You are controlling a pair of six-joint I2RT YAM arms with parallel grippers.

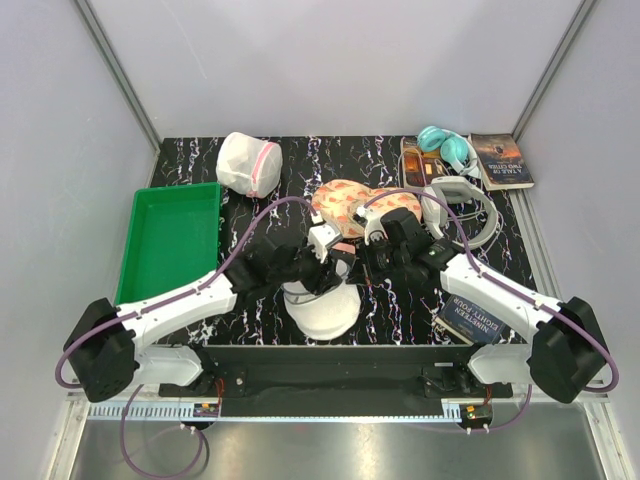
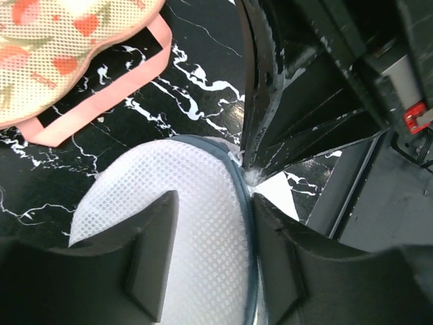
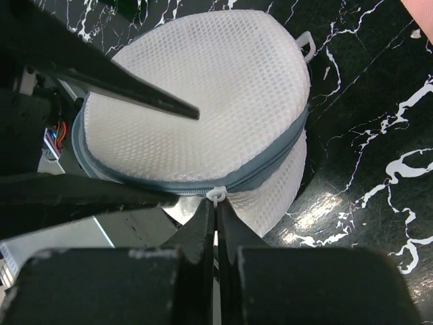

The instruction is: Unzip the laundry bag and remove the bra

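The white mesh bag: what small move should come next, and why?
Probably the right pincer should draw the zip tab along the grey zip band. It is shut on that tab, the zip looks closed, and the left pincer is closing on the bag from both sides.

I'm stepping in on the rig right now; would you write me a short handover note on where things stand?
Left gripper: fingers straddle the laundry bag at its rim, still closing on it.
Right gripper: shut on the white zip pull.
The bag lies on the table, near centre; the bra is not visible.
Done: pull grasped. The grey zip band looks closed along its visible length.
Left: draw the pull round the rim, open the bag, take the bra out.
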